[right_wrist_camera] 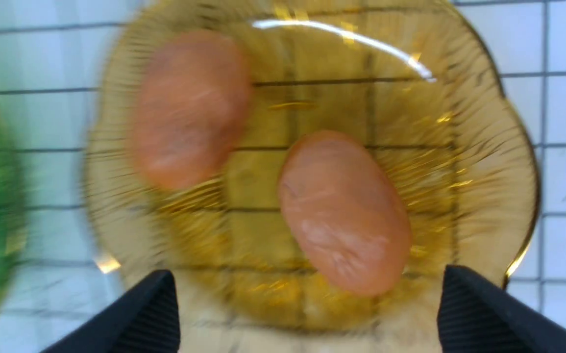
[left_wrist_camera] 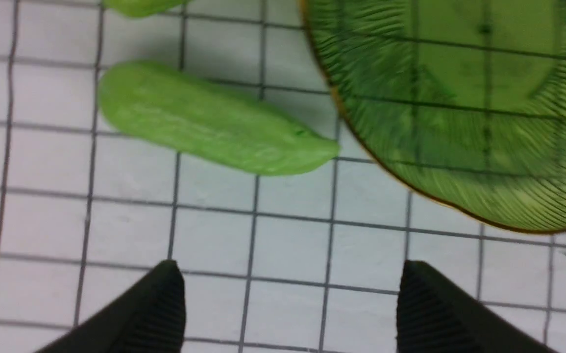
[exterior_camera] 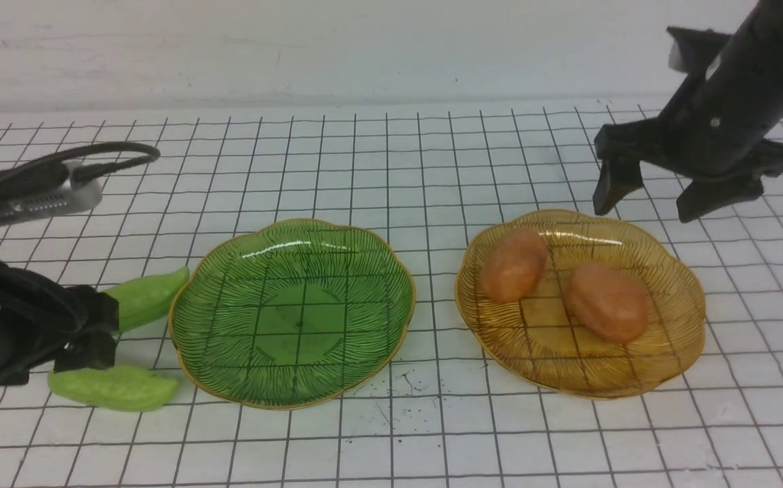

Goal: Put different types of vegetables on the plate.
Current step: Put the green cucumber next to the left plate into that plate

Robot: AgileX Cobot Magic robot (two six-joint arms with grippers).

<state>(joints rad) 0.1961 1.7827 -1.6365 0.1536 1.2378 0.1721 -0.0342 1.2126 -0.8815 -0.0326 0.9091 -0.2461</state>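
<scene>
Spanning the whole scene, the white desk (exterior_camera: 391, 156) is ruled with a dark square grid and carries two scalloped, ribbed, see-through plates set side by side and apart. The green plate (exterior_camera: 364, 271) sits toward the robot's left with a thin gold rim, and the desk's grid reads through its floor. The amber plate (exterior_camera: 676, 339) sits toward the right, of the same fluted form, and contains both potatoes. These are smooth, matte, orange-brown ovals: the left potato (exterior_camera: 513, 264) lies on the far-left slope and the right potato (exterior_camera: 607, 301) nearer the middle, close together but with a gap between them. The right gripper (exterior_camera: 643, 211) hangs over the far edge of the amber plate, its black ridged fingers (right_wrist_camera: 464, 304) spread wide and empty. The left gripper (exterior_camera: 103, 335) is well above the desk at the left edge, likewise released, with only bare grid squares between its fingers (left_wrist_camera: 165, 304). Both cucumbers lie on the desk left of the green plate. They are light green, elongated, tapered and faintly waxy. The far cucumber (exterior_camera: 147, 295) points its tip at the plate rim, and the near cucumber (exterior_camera: 113, 388) lies just beside the rim's front-left curve. The left gripper hangs higher than both and touches neither.
</scene>
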